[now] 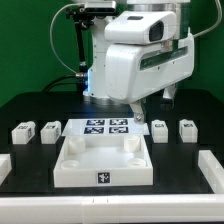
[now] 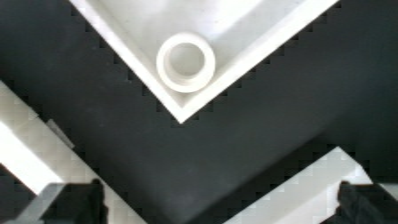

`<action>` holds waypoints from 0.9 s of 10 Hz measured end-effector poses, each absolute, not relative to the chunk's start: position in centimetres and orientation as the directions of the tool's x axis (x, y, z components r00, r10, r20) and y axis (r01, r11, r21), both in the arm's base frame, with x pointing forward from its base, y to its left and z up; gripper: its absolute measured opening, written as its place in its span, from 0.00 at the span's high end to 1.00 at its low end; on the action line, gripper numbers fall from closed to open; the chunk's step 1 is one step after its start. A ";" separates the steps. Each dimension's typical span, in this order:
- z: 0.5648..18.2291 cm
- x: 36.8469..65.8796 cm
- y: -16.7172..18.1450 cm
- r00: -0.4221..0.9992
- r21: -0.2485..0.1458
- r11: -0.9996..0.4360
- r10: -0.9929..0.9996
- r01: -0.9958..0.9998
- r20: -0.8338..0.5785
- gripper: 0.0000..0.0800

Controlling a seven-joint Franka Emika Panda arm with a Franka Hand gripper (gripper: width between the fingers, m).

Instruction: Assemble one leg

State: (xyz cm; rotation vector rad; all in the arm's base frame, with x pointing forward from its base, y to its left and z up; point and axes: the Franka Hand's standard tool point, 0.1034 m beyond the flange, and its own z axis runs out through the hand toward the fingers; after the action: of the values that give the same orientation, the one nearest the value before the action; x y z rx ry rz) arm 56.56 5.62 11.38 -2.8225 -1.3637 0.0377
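Several small white legs with marker tags stand on the black table: two at the exterior view's left (image 1: 22,131) (image 1: 50,128) and two at its right (image 1: 159,129) (image 1: 187,128). The large white tray (image 1: 105,160) with round corner sockets lies in the middle front. My gripper (image 1: 152,104) hangs above the table, near the tray's far right corner and the nearer right leg. In the wrist view the gripper (image 2: 214,208) is open and empty, its dark fingertips (image 2: 63,205) wide apart. A tray corner (image 2: 231,50) with a round socket (image 2: 185,60) lies below. No leg shows there.
The marker board (image 1: 107,127) lies flat just behind the tray. White raised borders run along the table's left (image 1: 4,166) and right (image 1: 211,172) sides. The arm's white body (image 1: 140,55) fills the upper middle. White bands (image 2: 294,170) cross the wrist view.
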 end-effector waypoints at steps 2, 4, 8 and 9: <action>11.3 56.5 5.6 0.621 -0.017 -0.622 0.783 0.783 -0.019 0.19; 11.3 56.5 5.6 0.621 -0.018 -0.622 0.783 0.783 -0.019 0.19; 11.3 56.5 5.6 0.621 -0.018 -0.622 0.783 0.783 -0.020 0.19; 11.3 56.5 5.6 0.621 -0.018 -0.622 0.783 0.783 -0.020 0.19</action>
State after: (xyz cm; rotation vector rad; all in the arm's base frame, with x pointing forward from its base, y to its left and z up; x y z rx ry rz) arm 56.52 5.62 11.28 -2.8217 -1.3631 0.0402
